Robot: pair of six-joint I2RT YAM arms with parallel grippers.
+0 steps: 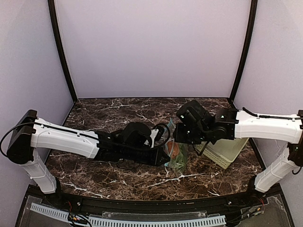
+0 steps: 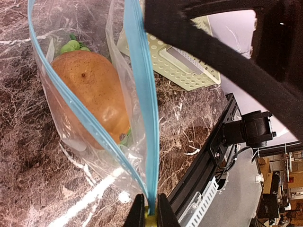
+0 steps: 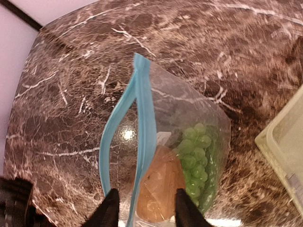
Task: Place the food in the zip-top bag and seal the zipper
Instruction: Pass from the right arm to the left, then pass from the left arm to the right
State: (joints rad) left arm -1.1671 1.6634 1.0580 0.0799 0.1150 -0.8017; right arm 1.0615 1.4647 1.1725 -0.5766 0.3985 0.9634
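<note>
The zip-top bag [image 1: 177, 153] lies on the marble table between both arms. Inside it sit the food items: a brown-orange oval [image 2: 92, 94] and a bunch of green grapes. My left gripper [image 2: 150, 213] is shut on one end of the teal zipper [image 2: 144, 94], whose two strips spread apart away from the jaws. The right gripper [image 3: 146, 210] hangs open over the bag [image 3: 189, 104]. One zipper [image 3: 147, 123] strip runs between its fingers, and the other bows out to the left. The strips join at the far end.
A pale green slotted basket [image 1: 227, 151] stands just right of the bag, under the right arm, and shows in both wrist views [image 2: 189, 61] [image 3: 284, 151]. The table's black front rail [image 2: 213, 156] lies close in front of the left gripper.
</note>
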